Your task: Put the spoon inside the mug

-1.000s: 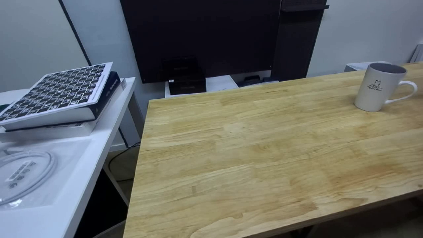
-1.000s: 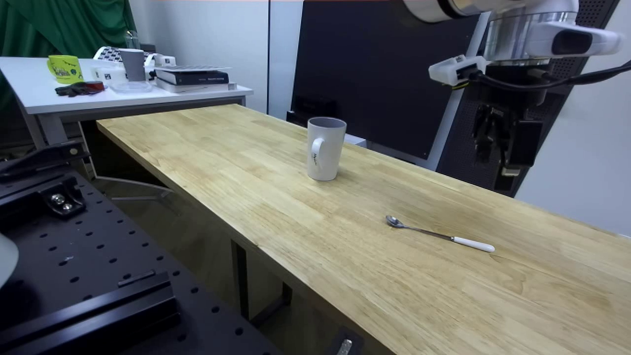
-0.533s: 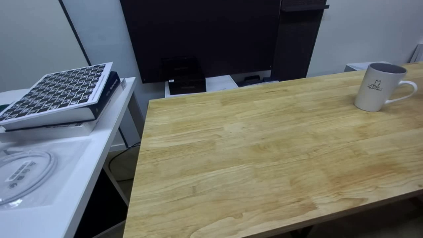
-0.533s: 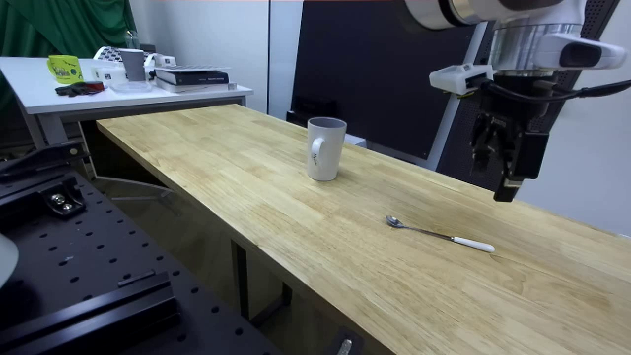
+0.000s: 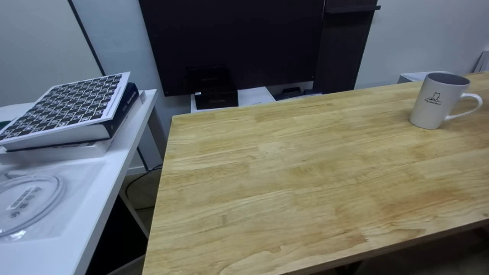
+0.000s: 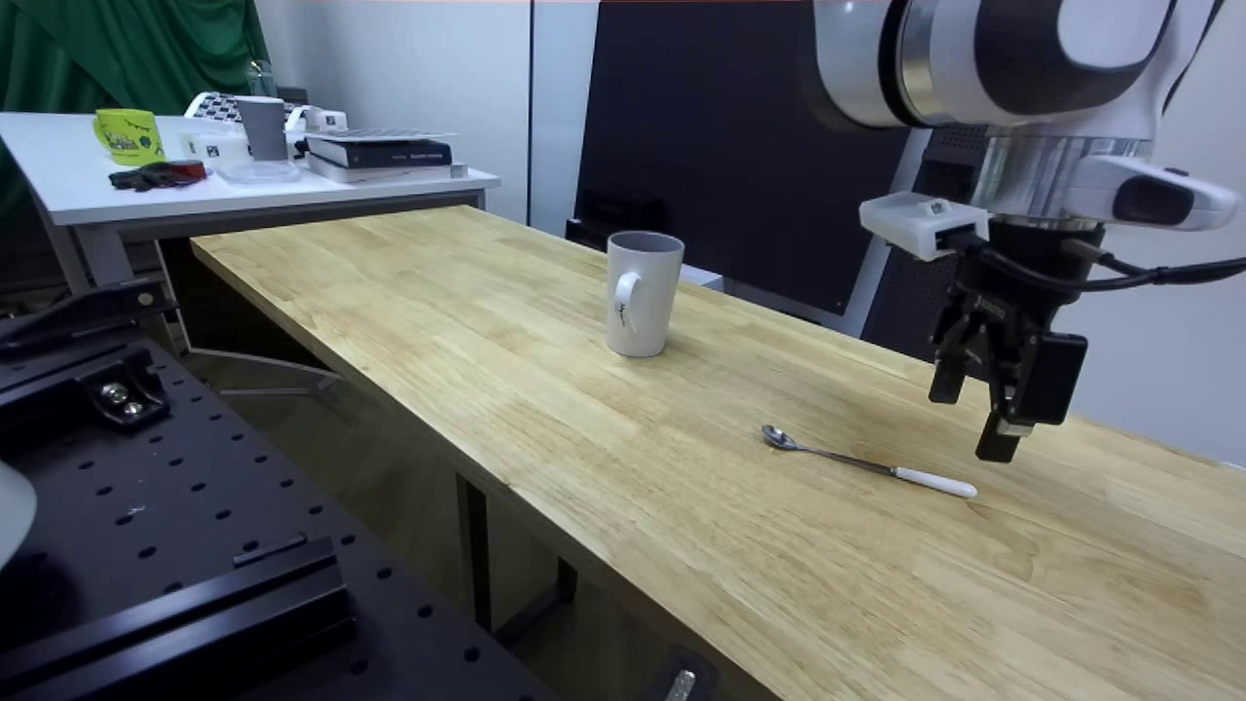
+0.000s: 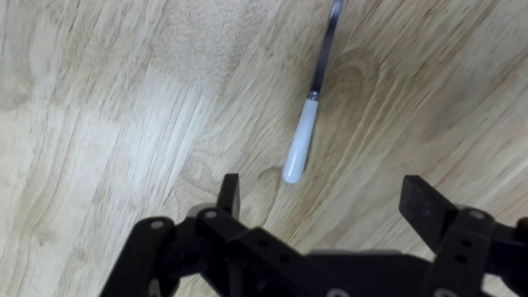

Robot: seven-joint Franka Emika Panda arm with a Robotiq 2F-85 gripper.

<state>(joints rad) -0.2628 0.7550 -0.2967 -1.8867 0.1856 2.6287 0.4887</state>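
Note:
The spoon (image 6: 910,476) lies flat on the wooden table, with a metal bowl, a thin dark-looking stem and a white handle end. In the wrist view its white handle (image 7: 301,140) points down toward the gap between my fingers; its bowl is out of that view. The white mug (image 6: 647,302) stands upright with its loop handle and small dark print; it also shows in an exterior view (image 5: 435,103). My gripper (image 6: 971,421) is open and empty, above the table near the spoon's handle end. In the wrist view the gripper (image 7: 321,181) has its fingers wide apart, touching nothing.
The wooden table (image 6: 467,321) runs under the mug and spoon. A black perforated bench (image 6: 224,487) stands in front of it. A white side table (image 6: 78,190) holds books (image 6: 380,154), cups and other items. A dark screen (image 6: 730,146) stands behind the table.
My arm and gripper have moved down toward the table, near the spoon's white handle end. The fingers stay apart. The spoon and the mug have not moved.

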